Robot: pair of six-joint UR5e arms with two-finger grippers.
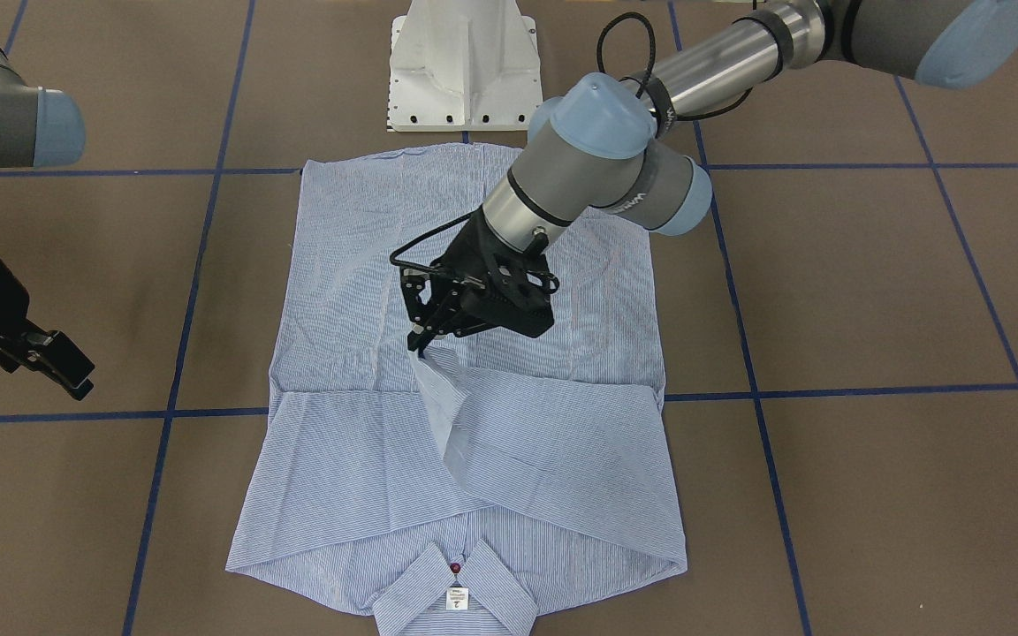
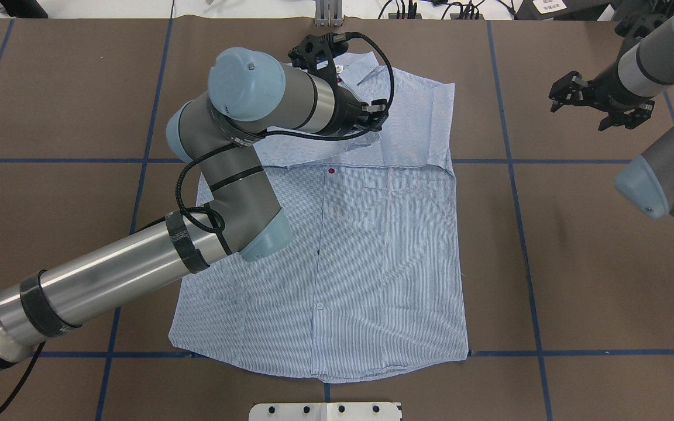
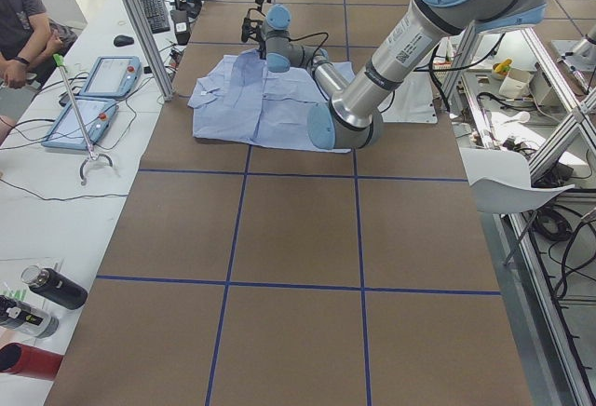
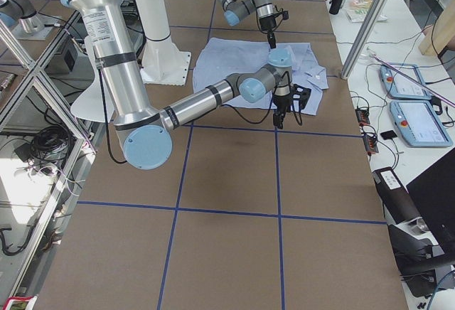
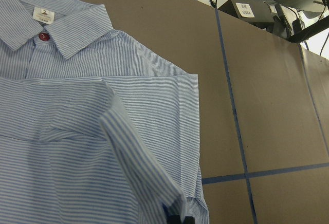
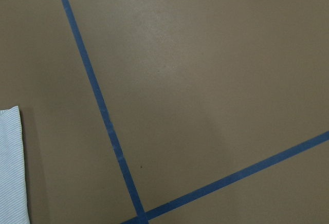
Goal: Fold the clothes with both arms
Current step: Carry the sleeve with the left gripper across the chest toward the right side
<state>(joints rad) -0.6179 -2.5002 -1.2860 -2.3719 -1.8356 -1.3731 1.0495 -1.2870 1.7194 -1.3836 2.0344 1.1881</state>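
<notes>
Shirt [image 2: 384, 251] is lying flat, front up, mid-table [image 2: 577, 263], collar [image 1: 456, 592] pointing away from the robot and hem toward it. Left gripper [image 1: 419, 346] is reaching in over the chest with its fingers pinched closed on a sleeve cuff [image 1: 443, 397], holding it lifted off the body. The rest of that sleeve is lying across the upper front. It looks like both sleeves are being crossed over the chest, and this one isn't laid down yet. The body from the pocket [image 2: 398, 181] down to the hem is lying unfolded. I'm reading this as early-to-mid: sleeves nearly in, cuff release pending, side folds and hem-to-collar fold left to do. Right gripper [image 2: 597, 105] is hanging over bare table, well off the shirt's edge, fingers spread wide and holding nothing.
</notes>
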